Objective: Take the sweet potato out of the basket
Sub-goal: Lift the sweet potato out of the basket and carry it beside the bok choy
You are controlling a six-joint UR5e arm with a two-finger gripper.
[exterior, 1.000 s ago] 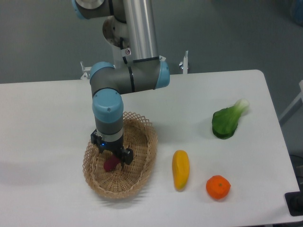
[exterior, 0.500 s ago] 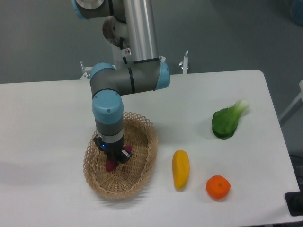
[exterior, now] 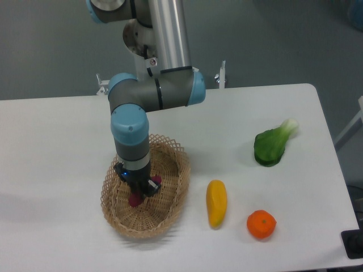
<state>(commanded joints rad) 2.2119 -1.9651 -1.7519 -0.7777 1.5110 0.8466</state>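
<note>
The light tan wicker basket sits at the front left of the white table. The dark magenta sweet potato lies inside it, with its ends showing either side of the gripper. My gripper points straight down into the basket and its fingers are closed around the sweet potato's middle. The sweet potato still seems low in the basket; I cannot tell if it is off the bottom.
A yellow-orange oblong fruit lies just right of the basket. An orange sits at the front right. A green leafy vegetable lies further back on the right. The arm's elbow hangs above the basket.
The gripper has closed from a wider spread onto the sweet potato and turned a little. The basket has shifted very slightly to the right.
</note>
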